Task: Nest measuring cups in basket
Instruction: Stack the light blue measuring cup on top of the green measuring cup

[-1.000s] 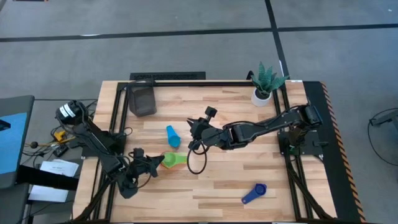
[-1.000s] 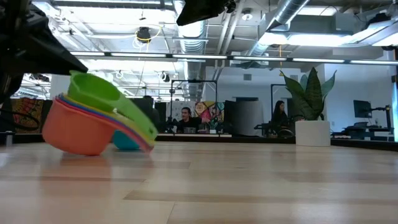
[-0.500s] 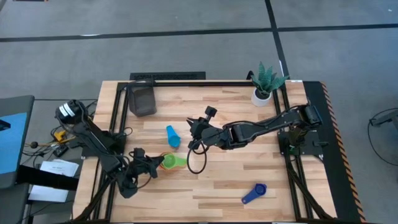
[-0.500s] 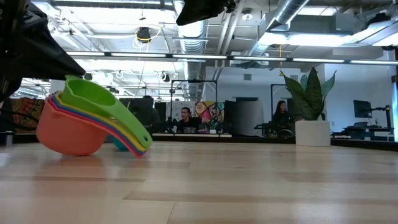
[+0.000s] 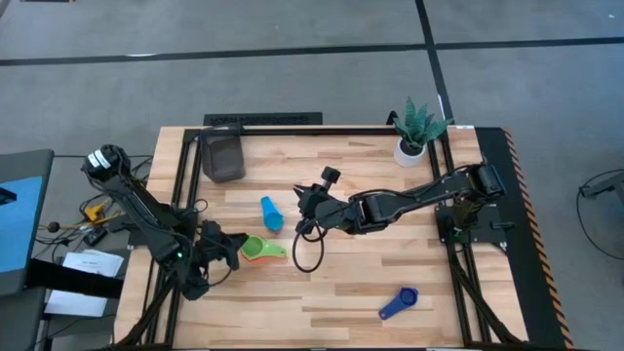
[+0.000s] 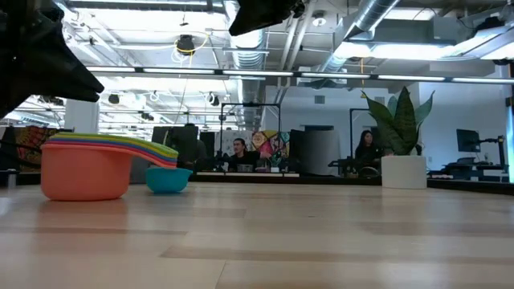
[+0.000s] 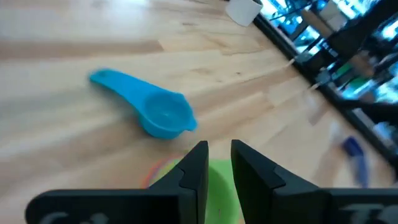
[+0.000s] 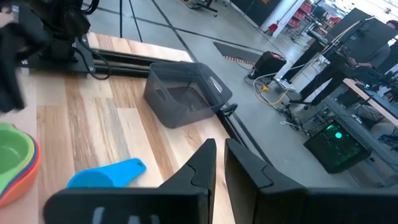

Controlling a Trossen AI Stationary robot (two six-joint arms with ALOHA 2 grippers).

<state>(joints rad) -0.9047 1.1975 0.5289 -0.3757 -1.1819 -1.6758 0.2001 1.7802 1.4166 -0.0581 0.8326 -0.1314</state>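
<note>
Left arm comes in from the table's left edge, bent low over the front-left part of the wooden table (image 5: 390,273). Left gripper (image 5: 232,250) sits just beside the nested stack of round plastic measuring cups (image 5: 256,251), green one on top, orange at the bottom. In the left wrist view its two dark fingers (image 7: 194,171) stand a narrow gap apart with the green cup showing between and below them; whether they touch the cup is not clear, nothing looks clamped. In the low view the stack (image 6: 88,164) sits flat and upright on the table, handles pointing sideways.

Right arm reaches from the right edge across to mid-table, stretched out, wrist tilted. Right gripper (image 5: 300,203) hovers near the light blue plastic measuring cup (image 5: 270,214), not touching it. Right wrist view shows its fingers (image 8: 202,163) nearly together, slim gap, holding nothing.

Light blue cup lies on the table between the stack and the right gripper, close to both. Dark blue plastic measuring cup (image 5: 397,303) lies alone near the front edge, well apart from the others. Dark grey rectangular plastic basket (image 5: 223,156) stands at the back-left corner, apart from all cups; no cup visible in it in the right wrist view (image 8: 185,93). White pot with green plant (image 5: 413,135) at back right.
</note>
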